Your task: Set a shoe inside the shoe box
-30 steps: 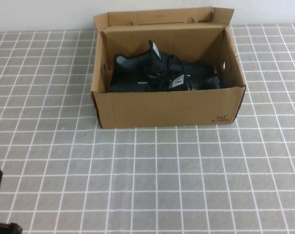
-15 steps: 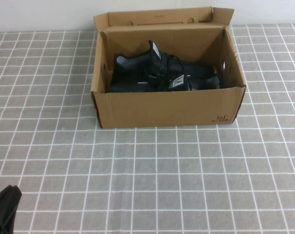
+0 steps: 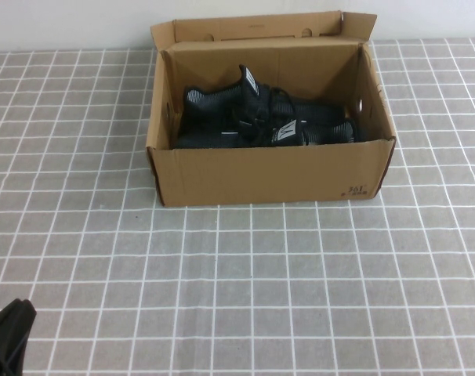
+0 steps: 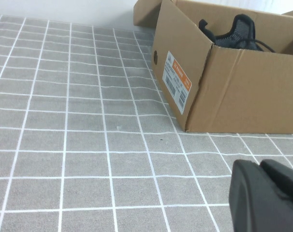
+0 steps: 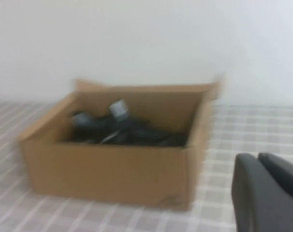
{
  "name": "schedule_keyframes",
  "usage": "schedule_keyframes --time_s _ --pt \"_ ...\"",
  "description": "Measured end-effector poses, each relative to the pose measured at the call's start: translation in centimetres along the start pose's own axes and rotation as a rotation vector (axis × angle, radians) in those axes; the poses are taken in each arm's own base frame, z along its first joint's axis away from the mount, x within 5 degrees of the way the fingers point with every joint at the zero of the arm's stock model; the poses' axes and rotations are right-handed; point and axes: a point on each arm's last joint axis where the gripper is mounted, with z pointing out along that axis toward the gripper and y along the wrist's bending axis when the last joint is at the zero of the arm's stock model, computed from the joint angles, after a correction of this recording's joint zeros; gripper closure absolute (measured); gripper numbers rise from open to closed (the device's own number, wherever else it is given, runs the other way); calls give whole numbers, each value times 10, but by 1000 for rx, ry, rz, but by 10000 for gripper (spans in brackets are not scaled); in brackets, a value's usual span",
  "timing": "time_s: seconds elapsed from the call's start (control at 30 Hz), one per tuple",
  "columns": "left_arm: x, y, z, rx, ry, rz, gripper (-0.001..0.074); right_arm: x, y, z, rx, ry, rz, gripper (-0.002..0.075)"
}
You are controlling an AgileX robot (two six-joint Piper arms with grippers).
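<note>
1. Grey tablecloth with white grid lines (image 3: 245, 282) across the whole table, white wall behind
2. Brown corrugated shoe box (image 3: 273, 174) toward the far middle of the table, hinged flap lid (image 3: 257, 26) folded back and upright against the wall; small dark "361" print (image 3: 355, 189) near the lower right corner of the front wall; orange-and-white label (image 4: 178, 80) on the left end wall
3. Inside the box: black knit sneaker (image 3: 296, 131) lying along the front wall, white tongue label up; matching mate (image 3: 222, 102) behind it toward the back left, touching it
4. Left gripper (image 3: 6, 337) low at the near-left corner of the table, well apart from the box, holding nothing; fingers: cannot tell whether spread or pressed together
5. Right gripper (image 5: 267, 193) seen only in its own wrist view, well apart from the box, holding nothing; fingers: cannot tell
</note>
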Motion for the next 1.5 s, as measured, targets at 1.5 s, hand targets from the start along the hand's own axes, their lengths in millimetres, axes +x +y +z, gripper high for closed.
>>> schedule_keyframes --time_s 1.5 --pt "0 0 0 1 2 0 736 122 -42 3 311 182 -91 743"
